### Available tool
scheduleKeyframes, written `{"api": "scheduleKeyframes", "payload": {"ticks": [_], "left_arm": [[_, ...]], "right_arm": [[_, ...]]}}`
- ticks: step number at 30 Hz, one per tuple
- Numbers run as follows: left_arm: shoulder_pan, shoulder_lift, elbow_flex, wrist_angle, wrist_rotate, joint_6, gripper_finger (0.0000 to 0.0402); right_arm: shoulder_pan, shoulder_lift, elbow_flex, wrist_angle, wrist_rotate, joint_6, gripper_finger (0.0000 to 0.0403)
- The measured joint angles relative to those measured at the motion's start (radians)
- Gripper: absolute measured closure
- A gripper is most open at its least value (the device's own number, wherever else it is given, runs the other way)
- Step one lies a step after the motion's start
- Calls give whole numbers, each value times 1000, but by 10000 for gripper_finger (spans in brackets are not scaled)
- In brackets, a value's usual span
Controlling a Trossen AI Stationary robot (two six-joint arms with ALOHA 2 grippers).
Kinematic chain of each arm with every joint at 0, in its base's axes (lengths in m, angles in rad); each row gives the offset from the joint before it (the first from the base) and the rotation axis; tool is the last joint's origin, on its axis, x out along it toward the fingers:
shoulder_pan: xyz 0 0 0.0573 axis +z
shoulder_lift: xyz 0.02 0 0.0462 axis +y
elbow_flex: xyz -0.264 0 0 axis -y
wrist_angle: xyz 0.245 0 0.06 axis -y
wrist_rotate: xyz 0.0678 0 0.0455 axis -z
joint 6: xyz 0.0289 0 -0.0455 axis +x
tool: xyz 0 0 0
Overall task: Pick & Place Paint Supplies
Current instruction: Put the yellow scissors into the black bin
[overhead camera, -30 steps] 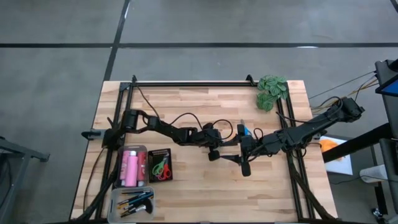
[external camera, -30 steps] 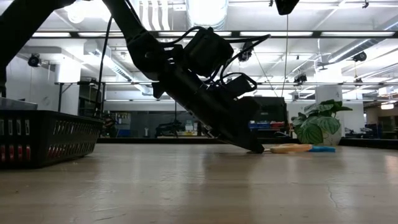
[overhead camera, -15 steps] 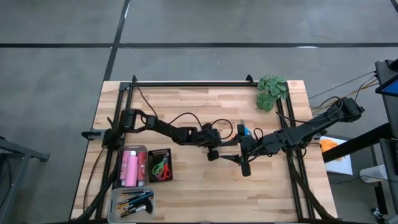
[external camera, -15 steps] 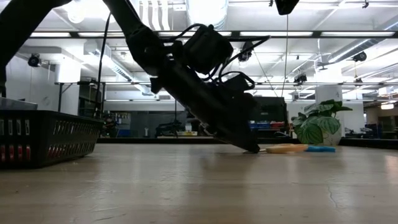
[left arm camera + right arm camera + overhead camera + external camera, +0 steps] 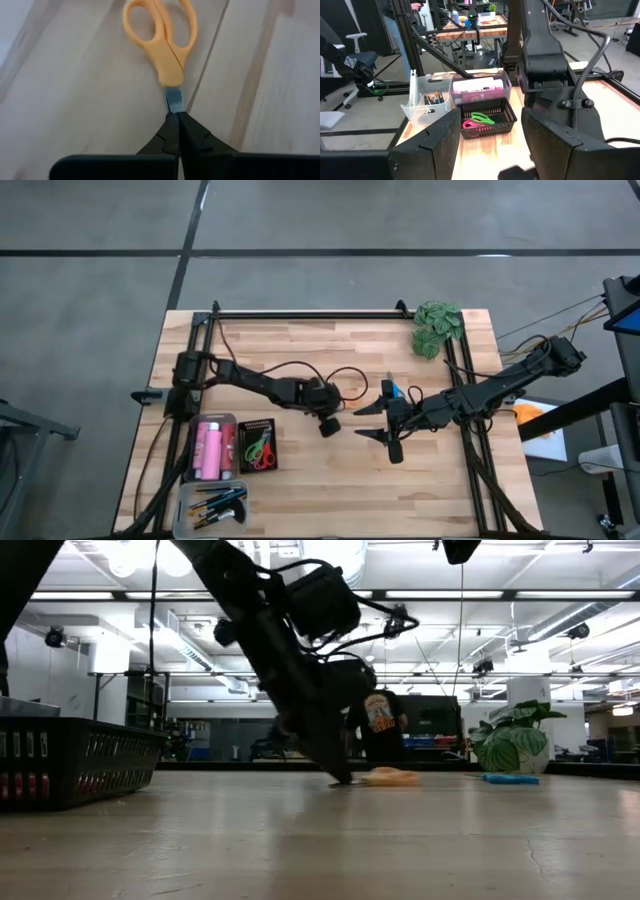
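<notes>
1. The orange-handled scissors (image 5: 161,37) lay flat on the wooden table (image 5: 300,470), near its middle. The two oval handle loops were together and a short length of steel blade showed below them.
2. The left gripper (image 5: 177,131) was clamped on that blade, fingers pressed together with only the blade tip between them. In the low view the scissors rested on the table at the gripper's tip.
3. Compared with one second earlier, the left gripper and the scissors stood farther toward the table's left side and clear of the right arm; earlier the two grippers were almost touching.
4. The right gripper (image 5: 372,423) waited right of centre, fingers spread wide; its position was unchanged.
5. A blue-handled item (image 5: 397,392) lay just beside the right arm; its type could not be determined.
6. At the table's left front, the black basket (image 5: 487,119) held pink and green scissors, and a clear bin (image 5: 480,87) held pink bottles.
</notes>
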Motion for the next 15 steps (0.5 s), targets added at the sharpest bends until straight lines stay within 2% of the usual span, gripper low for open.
{"api": "scheduleKeyframes", "payload": {"ticks": [8,15], "left_arm": [[-32,-80,-2,-327,1,-171,400],[-88,-107,-5,-515,2,-323,401]], "right_arm": [[0,0,0,0,0,0,194],[0,0,0,0,0,0,194]]}}
